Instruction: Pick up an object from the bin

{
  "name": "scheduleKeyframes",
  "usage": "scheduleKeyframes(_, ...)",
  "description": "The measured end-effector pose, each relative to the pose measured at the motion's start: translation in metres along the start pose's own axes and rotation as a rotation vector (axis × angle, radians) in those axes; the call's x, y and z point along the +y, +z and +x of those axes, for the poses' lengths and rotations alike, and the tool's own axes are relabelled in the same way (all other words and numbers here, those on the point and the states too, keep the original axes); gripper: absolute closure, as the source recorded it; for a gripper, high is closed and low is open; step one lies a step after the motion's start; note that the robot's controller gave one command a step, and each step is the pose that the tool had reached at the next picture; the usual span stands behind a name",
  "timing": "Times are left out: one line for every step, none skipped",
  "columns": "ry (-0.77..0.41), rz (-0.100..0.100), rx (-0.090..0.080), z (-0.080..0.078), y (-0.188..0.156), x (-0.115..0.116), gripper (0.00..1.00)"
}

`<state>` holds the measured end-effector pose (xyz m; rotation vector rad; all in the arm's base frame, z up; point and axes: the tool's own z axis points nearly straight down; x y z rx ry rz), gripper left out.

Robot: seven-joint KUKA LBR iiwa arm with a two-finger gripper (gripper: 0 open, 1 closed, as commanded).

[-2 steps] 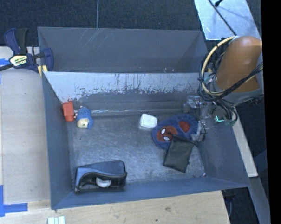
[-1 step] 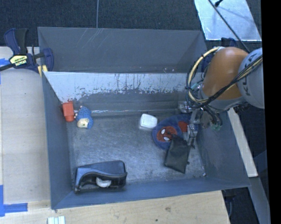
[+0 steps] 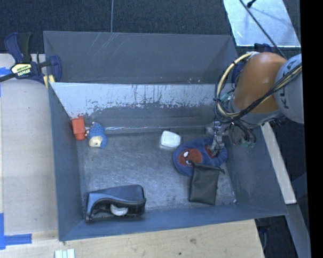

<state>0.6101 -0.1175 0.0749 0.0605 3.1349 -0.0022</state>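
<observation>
1. Reaching into the grey metal bin point(image 3: 149, 99) from its right side, with the arm's rounded orange cover point(image 3: 258, 84) and looped cables sitting above the right wall.
2. Hanging low over the right part of the bin floor: the gripper point(image 3: 216, 147), its tip down at the right edge of a round blue soft thing with red patches point(image 3: 190, 161).
3. Cannot tell whether the fingers are open or closed, or whether anything sits between them. Too dark and tangled against the blue cloth to read.
4. Lying flat on the floor right of centre, that blue thing, with its near edge touching or slightly overlapped by a dark flat pouch point(image 3: 203, 186).
5. Resting just behind and to the left of the blue thing, near the back wall: a small white lump point(image 3: 170, 139), apart from it by a narrow gap.
6. Sitting well apart at the left back corner, an upright orange block point(image 3: 78, 128) and, just beside it on the right, a small blue and yellow toy point(image 3: 96, 136).
7. Lying at the front left, close to the near wall, a black tape dispenser point(image 3: 116, 202) with a white roll showing inside, far from the gripper.
</observation>
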Motion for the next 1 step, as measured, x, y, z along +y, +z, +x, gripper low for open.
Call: scheduleKeyframes(-0.037, 0.001, -0.008, -0.0028, -0.1703, 0.0034, 1.0)
